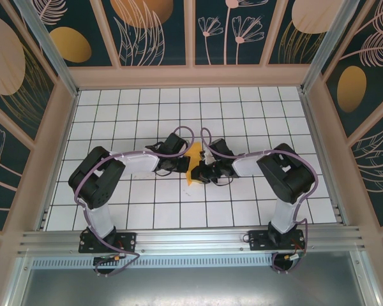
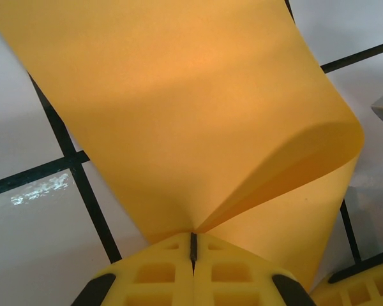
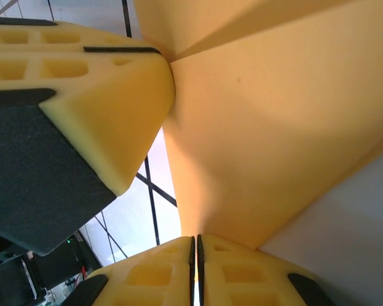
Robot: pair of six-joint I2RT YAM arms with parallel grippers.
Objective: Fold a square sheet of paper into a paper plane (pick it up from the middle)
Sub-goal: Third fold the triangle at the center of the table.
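Gridlines (image 2: 76,158) are crossing the white surface (image 1: 147,213), and near its middle the square sheet of paper (image 1: 194,164) is being held between the two arms. The left pincer (image 2: 193,247) is pressing together on the sheet's edge, where a bent-over flap is curving back above the layer beneath. The right pincer (image 3: 196,248) is at the sheet as well, its yellow fingers (image 3: 147,275) slightly apart, with the left pincer sitting just beside it on the same sheet.
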